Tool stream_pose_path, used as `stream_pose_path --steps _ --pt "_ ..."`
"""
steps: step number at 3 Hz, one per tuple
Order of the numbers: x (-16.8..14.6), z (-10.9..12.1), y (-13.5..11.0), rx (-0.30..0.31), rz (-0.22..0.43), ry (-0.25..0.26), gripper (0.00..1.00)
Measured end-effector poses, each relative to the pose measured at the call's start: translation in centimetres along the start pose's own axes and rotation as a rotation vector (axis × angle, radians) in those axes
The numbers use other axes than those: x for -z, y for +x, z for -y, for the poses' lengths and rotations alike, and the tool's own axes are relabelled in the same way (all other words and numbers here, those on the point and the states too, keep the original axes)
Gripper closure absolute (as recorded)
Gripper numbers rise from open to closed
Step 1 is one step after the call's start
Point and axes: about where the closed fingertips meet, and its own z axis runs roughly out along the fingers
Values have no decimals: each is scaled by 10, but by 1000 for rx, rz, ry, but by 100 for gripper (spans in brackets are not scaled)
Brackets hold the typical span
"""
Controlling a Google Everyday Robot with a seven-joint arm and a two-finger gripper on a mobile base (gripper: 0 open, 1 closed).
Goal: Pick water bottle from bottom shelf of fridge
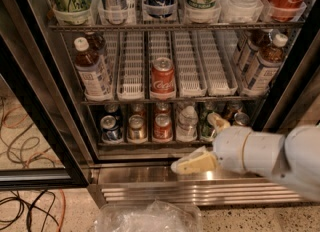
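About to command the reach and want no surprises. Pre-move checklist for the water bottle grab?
1. Small clear ribbed plastic water bottle, white cap, upright on the dark wire bottom shelf: ok.
2. Cream two-finger gripper open and empty: ok.
3. Gripper lined up with the bottle: not ok, it sits lower and to the right, in front of the shelf.
4. Finger room between the bottle and the neighbouring red can: cannot tell.

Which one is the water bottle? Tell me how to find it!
Look in the fridge at the bottom shelf, the low row of cans. The water bottle stands fourth from the left, between a red can and a green can, with the robot's open gripper just right of it. It is the only clear, white-capped thing in that row.
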Motion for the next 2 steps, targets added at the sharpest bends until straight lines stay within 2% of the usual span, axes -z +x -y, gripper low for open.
stream_pose_path --steps 1,2 --pt "-38 -35 22 -59 57 13 0" --pt "-54 -47 0 -29 83 14 0"
